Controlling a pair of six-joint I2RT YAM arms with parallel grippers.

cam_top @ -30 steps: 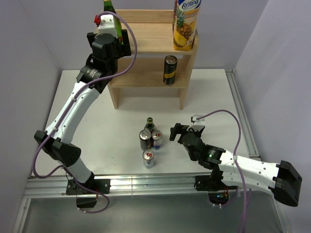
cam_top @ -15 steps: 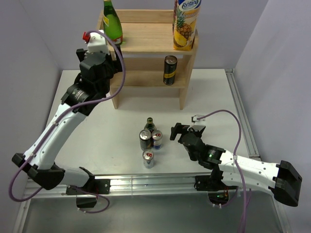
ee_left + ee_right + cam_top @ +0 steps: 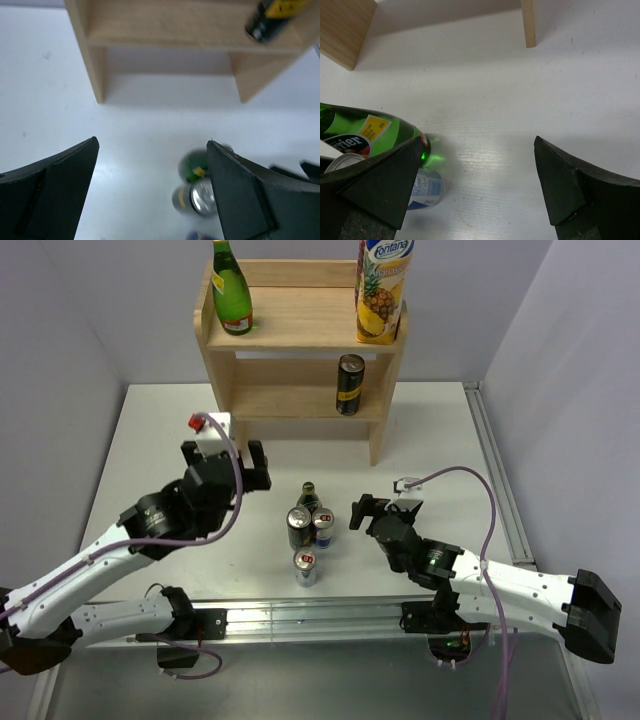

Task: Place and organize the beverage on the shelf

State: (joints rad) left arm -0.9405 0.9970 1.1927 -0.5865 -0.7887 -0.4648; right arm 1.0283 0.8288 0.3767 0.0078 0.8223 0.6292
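Observation:
The light-wood shelf point(image 3: 300, 330) stands at the back of the table. On its top board are a tall green bottle point(image 3: 232, 290) at the left and a juice carton point(image 3: 384, 290) at the right. A black can point(image 3: 349, 383) stands on the lower board. On the table stand a small green bottle point(image 3: 308, 494) and three cans point(image 3: 299, 527). My left gripper point(image 3: 222, 454) is open and empty, left of the cluster, facing the shelf point(image 3: 175, 30). My right gripper point(image 3: 373, 508) is open and empty, right of the cluster; the small green bottle point(image 3: 370, 132) stands by its left finger.
The white table ends in a metal rail point(image 3: 300, 615) at the near edge and another point(image 3: 495, 470) along the right side. Grey walls close in on both sides. The shelf's legs point(image 3: 529, 22) stand ahead of my right gripper.
My left arm has drawn back from the shelf's top board and come down over the table, leaving the tall green bottle standing on top. The right arm has not moved.

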